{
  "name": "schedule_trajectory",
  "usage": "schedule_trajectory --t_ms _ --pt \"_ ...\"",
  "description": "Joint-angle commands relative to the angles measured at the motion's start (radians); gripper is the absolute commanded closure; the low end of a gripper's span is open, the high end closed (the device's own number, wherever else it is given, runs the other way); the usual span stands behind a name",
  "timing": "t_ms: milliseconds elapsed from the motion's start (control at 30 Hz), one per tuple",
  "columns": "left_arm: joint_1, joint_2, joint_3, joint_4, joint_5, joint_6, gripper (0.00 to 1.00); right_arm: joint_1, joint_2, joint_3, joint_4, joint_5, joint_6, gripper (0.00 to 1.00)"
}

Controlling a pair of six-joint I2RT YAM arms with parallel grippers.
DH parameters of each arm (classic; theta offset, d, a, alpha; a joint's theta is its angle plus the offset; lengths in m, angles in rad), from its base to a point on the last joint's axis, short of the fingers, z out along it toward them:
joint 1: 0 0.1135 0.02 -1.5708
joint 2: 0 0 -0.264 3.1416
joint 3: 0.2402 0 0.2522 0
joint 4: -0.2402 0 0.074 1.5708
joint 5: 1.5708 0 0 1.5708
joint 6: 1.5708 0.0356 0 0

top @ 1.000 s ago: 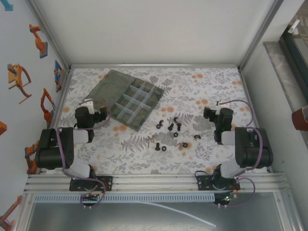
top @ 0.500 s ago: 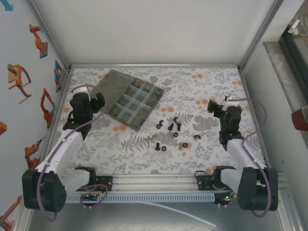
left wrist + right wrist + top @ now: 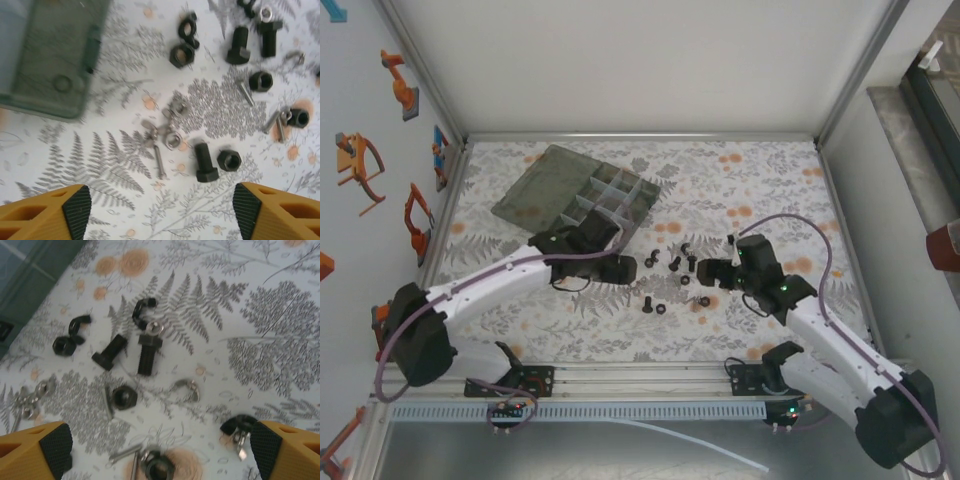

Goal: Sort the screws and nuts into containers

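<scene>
Both arms swung inward from worktop sides; left pincer (image 3: 618, 266) now just beside near corner of containers (image 3: 620, 192); right pincer (image 3: 708, 272) by scattered screws (image 3: 675, 263) and nuts (image 3: 660, 308); both pincers spread wide, empty; best: pick isolated screw, descend straight, avoid neighbours; worktop (image 3: 760, 190) busy fern print, camouflages small silver parts; white walls enclose.

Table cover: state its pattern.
The table cover is white with grey fern prints and orange blotches; the left wrist view shows it best.
</scene>
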Motion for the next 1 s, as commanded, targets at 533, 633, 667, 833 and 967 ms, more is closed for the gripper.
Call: schedule_trajectory --t_ms 533,633,667,833,967 --pt "-0.155 0.409 0.224 -0.086 0.039 -0.190 0.58 0.404 -0.140 -0.068 -0.119 0.131 0.281 0.05" --pt "-0.170 0.423 0.223 -0.087 0.039 -0.193 0.59 0.404 -0.156 -0.081 -0.124 0.123 0.281 0.04" --pt "-0.172 0.428 0.225 -0.087 0.040 -0.194 0.60 0.405 -0.160 -0.084 -0.123 0.124 0.281 0.04" --pt "-0.187 0.449 0.233 -0.100 0.038 -0.200 0.62 0.405 -0.171 -0.089 -0.109 0.126 0.279 0.04" --pt "-0.200 0.467 0.238 -0.128 0.020 -0.202 0.63 0.405 -0.165 -0.095 -0.086 0.119 0.278 0.04"
